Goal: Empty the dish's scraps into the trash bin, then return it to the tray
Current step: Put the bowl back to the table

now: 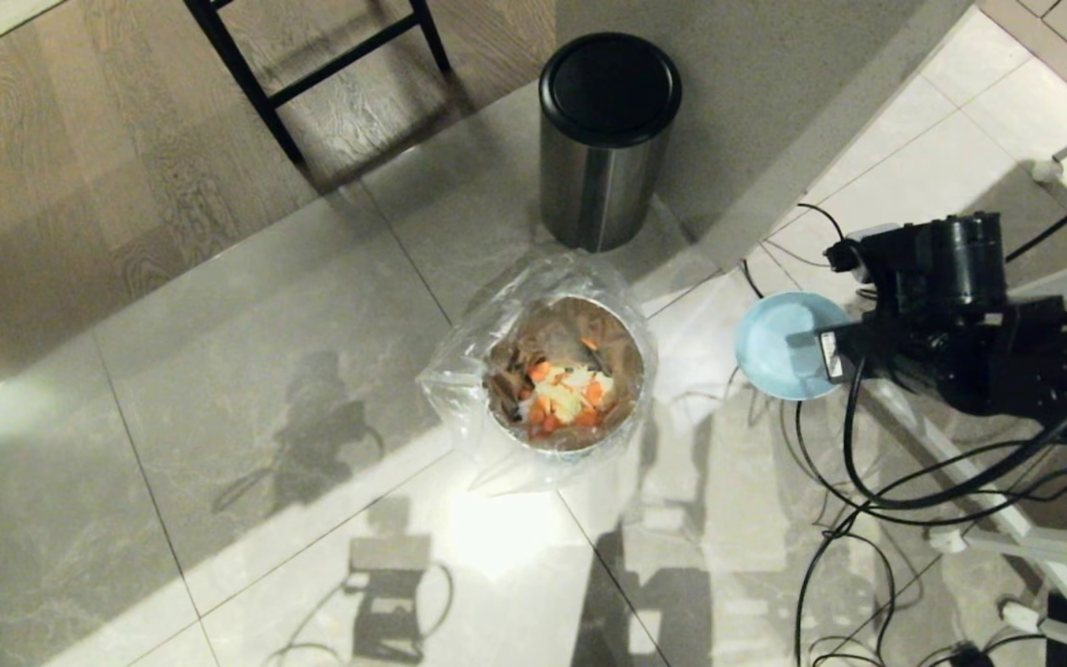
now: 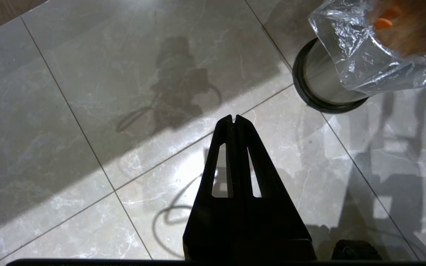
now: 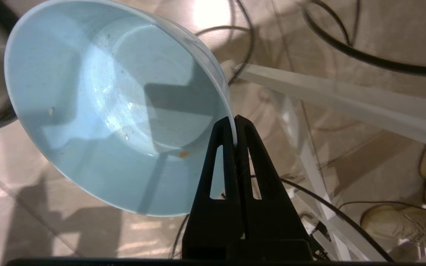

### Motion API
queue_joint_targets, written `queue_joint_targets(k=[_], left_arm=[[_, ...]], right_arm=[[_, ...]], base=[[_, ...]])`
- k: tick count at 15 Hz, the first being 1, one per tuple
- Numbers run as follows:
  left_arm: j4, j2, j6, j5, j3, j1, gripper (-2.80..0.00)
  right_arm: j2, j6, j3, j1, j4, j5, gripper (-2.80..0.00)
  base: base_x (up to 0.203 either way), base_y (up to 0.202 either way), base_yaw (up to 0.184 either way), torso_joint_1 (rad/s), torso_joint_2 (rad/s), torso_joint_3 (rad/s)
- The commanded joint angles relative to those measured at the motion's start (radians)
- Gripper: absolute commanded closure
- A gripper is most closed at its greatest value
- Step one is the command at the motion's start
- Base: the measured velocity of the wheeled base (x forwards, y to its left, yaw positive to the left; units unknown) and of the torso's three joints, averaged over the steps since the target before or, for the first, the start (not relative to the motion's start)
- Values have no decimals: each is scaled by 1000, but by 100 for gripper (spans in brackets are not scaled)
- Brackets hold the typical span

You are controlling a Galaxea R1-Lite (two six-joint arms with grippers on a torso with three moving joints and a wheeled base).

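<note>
With the scraps (image 1: 563, 394) already in the bin (image 1: 569, 384) at frame centre, keep the right gripper (image 3: 234, 123) clamped on the rim of the dish (image 3: 98, 107), centre right in the head view, and level it before seeking the unseen tray.

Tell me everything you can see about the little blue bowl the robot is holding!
The small round pale-blue bowl looks smooth, plain and glossy, maybe plastic or glazed. It is nearly empty: only a tiny orange crumb and a few specks cling inside. It is tilted, held in the air above the floor, to the right of the steel trash bin with the clear plastic bag, where the food scraps now lie. The right gripper pinches its rim, fingers shut on it. Nothing else touches it.
</note>
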Motion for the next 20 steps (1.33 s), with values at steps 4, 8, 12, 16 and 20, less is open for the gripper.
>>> queue_joint_targets(k=[4, 8, 12, 16, 20], left_arm=[[0, 0, -1, 0, 0, 0, 0], [0, 0, -1, 0, 0, 0, 0], [0, 1, -1, 0, 0, 0, 0], [0, 1, -1, 0, 0, 0, 0], [0, 1, -1, 0, 0, 0, 0]], right_arm=[[-5, -9, 97, -68, -64, -6, 0], [-18, -2, 183, -130, -131, -11, 0], [-45, 1, 333, -183, -213, -14, 0], [-111, 1, 511, -258, -298, -19, 0], [-228, 2, 712, -358, -373, -18, 0]], base=[[0, 0, 0, 0, 0, 0], [0, 0, 0, 0, 0, 0], [0, 0, 0, 0, 0, 0], [0, 0, 0, 0, 0, 0], [0, 0, 0, 0, 0, 0]])
